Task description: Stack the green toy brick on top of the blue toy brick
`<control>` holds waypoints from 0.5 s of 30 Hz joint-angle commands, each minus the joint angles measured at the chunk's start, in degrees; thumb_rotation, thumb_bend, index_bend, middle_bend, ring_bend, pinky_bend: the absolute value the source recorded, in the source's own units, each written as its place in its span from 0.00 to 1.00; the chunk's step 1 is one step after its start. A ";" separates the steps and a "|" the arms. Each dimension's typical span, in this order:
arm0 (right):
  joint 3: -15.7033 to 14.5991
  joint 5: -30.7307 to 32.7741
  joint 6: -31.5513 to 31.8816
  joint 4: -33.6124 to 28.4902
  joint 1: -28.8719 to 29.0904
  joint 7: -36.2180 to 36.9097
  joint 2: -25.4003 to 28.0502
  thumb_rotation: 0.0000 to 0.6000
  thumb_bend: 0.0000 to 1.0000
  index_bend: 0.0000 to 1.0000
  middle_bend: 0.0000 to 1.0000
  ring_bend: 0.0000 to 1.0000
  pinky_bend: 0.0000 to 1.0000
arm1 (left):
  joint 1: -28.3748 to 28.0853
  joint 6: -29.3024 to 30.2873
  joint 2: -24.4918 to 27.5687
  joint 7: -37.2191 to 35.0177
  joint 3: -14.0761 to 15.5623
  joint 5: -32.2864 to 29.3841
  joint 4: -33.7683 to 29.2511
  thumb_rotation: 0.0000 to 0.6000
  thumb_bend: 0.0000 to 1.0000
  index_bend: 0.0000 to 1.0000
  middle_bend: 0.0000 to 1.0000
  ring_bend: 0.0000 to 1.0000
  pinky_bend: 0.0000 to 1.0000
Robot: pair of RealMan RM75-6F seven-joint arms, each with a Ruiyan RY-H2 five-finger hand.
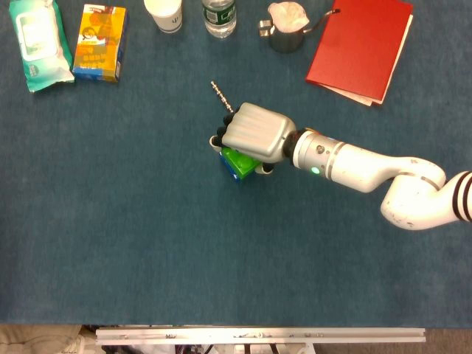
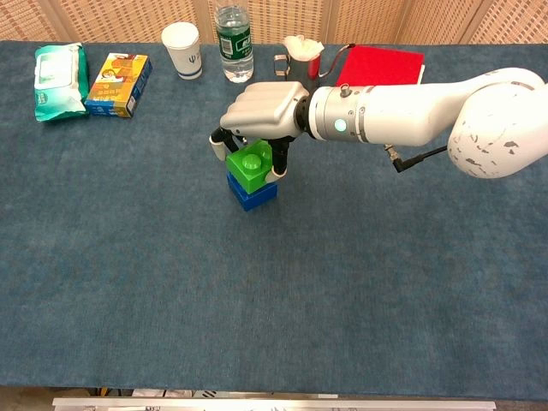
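The green toy brick point(image 2: 250, 165) sits directly over the blue toy brick point(image 2: 254, 194) near the middle of the blue cloth. My right hand point(image 2: 261, 108) reaches in from the right and grips the green brick from above, fingers curled down both sides. In the head view the right hand point(image 1: 253, 133) covers most of both bricks; only a strip of the green brick point(image 1: 237, 159) and a corner of the blue brick point(image 1: 234, 175) show below it. My left hand is out of both views.
A small drill bit point(image 1: 221, 96) lies just behind the bricks. Along the far edge stand a wipes pack point(image 1: 39, 43), a yellow box point(image 1: 100, 42), a paper cup point(image 1: 164, 14), a water bottle point(image 1: 219, 18), a metal cup point(image 1: 286, 28) and a red book point(image 1: 361, 47).
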 commanded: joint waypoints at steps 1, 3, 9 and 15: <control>-0.03 0.30 -0.06 0.32 0.05 -0.25 -0.28 1.00 0.28 0.47 0.44 0.31 0.46 | 0.06 0.06 0.03 -0.08 -0.01 -0.03 0.04 1.00 0.21 0.00 0.00 0.02 0.00; -0.02 0.64 -0.23 0.59 0.12 -0.49 -0.47 1.00 0.28 0.47 0.44 0.31 0.46 | 0.06 -0.01 0.09 -0.20 -0.01 -0.10 0.10 1.00 0.21 0.00 0.00 0.02 0.00; 0.08 1.42 -0.34 1.33 0.31 -1.35 -1.19 1.00 0.28 0.47 0.44 0.31 0.46 | 0.16 0.16 -0.01 -0.22 0.00 0.02 0.21 1.00 0.21 0.00 0.00 0.02 0.00; 0.51 2.87 -0.61 1.48 0.64 -2.72 -1.45 1.00 0.28 0.47 0.44 0.31 0.46 | 0.19 0.12 -0.04 -0.41 -0.02 -0.05 0.44 1.00 0.21 0.00 0.00 0.02 0.00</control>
